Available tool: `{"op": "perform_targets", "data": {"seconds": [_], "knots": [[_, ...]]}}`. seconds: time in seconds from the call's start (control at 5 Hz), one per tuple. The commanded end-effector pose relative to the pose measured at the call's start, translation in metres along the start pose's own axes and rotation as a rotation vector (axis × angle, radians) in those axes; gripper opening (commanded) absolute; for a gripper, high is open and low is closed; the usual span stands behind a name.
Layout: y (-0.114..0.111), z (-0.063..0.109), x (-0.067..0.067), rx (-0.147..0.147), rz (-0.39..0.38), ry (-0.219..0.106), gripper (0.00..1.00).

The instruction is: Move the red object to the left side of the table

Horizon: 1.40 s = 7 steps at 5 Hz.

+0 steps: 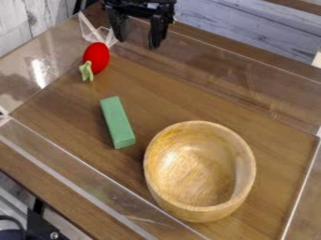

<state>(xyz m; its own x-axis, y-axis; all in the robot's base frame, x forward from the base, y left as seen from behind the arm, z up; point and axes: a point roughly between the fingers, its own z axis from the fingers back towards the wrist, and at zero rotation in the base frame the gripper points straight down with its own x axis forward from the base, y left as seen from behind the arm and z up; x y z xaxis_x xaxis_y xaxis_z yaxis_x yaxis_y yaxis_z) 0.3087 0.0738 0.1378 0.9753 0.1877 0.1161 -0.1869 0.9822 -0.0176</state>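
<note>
Table (238,89): dark wood-grain top, clear acrylic walls
Red object (96,57): small round toy fruit, far left on the table, beside the left wall, free of any grip
Gripper (137,33): black, at the far edge, just right of the red object, fingers apart and empty
Green block (118,122): left of centre
Wooden bowl (200,168): near right, upright
</note>
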Motion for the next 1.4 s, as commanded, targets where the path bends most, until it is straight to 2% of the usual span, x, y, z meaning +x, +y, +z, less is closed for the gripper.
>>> {"op": "perform_targets", "data": {"seconds": [0.0,0.2,0.4,0.6,0.8,1.2], "knots": [[-0.023,0.018,-0.011,0.001,0.014,-0.058,1.00],[-0.050,0.009,-0.013,-0.013,-0.079,-0.083,1.00],[-0.051,-0.002,-0.001,-0.025,-0.181,-0.111,1.00],[-0.045,-0.002,0.004,-0.027,-0.189,-0.108,0.00],[-0.040,0.000,0.006,-0.019,-0.176,-0.106,1.00],[0.010,-0.008,0.020,0.003,-0.091,-0.097,1.00]]}}
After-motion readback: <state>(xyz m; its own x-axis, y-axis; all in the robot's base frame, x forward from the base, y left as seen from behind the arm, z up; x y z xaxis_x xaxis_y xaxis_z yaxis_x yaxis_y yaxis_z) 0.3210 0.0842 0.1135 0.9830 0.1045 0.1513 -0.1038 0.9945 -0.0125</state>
